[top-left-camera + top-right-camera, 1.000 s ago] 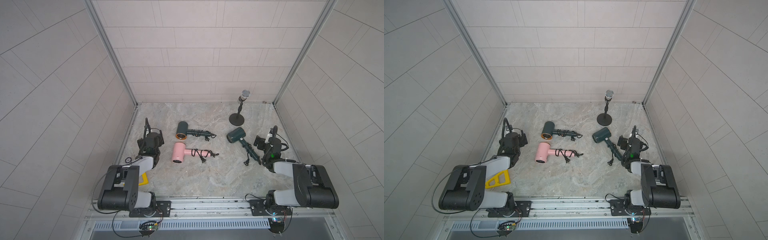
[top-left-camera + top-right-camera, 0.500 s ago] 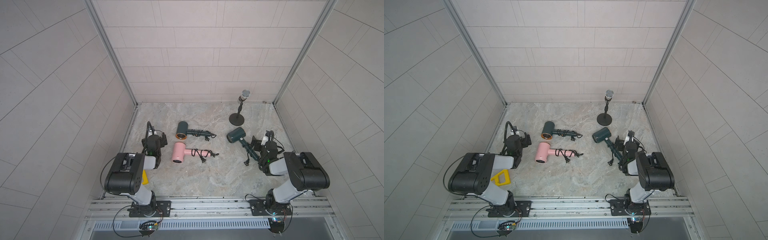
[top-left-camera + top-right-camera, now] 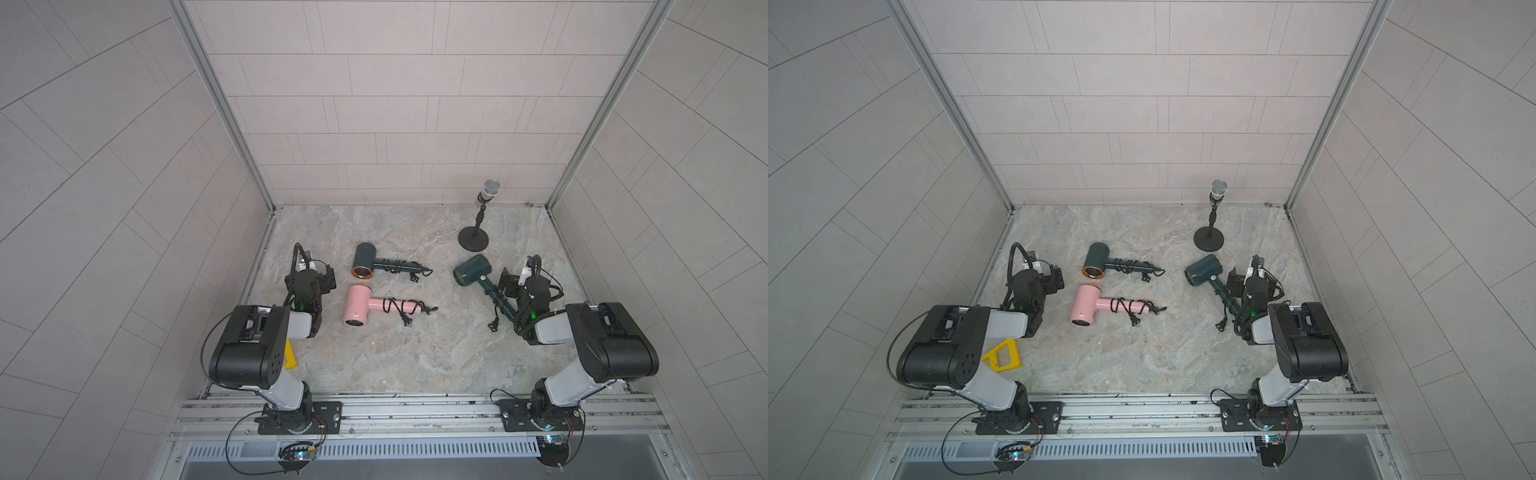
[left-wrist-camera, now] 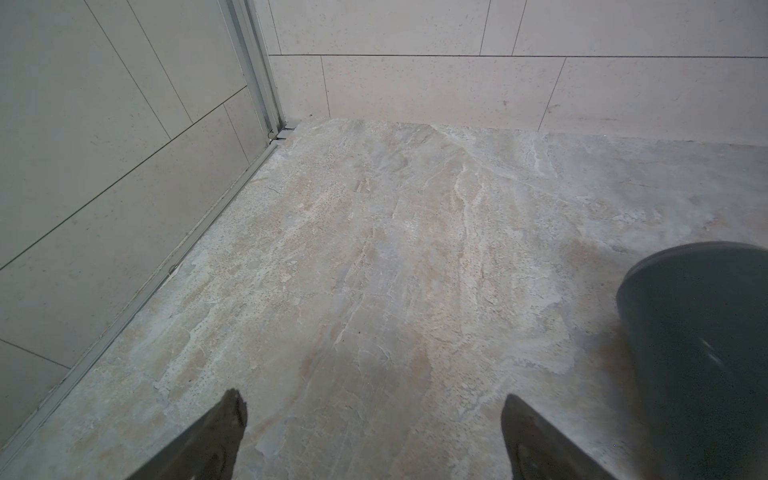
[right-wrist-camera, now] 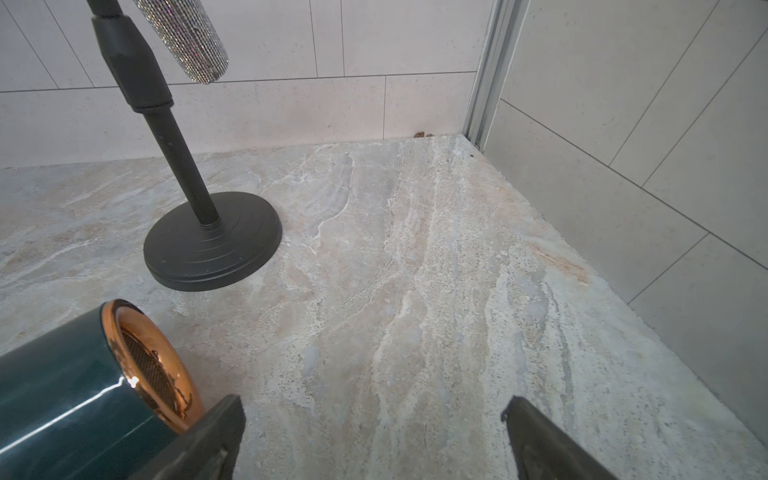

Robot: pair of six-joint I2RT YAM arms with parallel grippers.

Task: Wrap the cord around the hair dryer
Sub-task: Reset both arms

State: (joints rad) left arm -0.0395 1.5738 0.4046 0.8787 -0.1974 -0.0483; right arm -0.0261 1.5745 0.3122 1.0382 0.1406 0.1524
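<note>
Top views both show our black and grey arms (image 3: 249,345) have folded back. The dark green plastic hair dryer (image 3: 471,270) lies on the marble tabletop (image 3: 415,361) beside our right tool (image 5: 371,419), its black cord (image 3: 493,325) wound round the handle. That tool and our left tool (image 4: 374,415) stand apart, empty; we think wrapping is done.

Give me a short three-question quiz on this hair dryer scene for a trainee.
1. True or false: the pink hair dryer has its cord coiled around its handle.
2. How many dark green hair dryers lie on the marble tabletop?
3. The right end effector is: A open and empty; B shut on a plug; C shut on a handle.
Key: 1 true; 2 two; 3 A.
</note>
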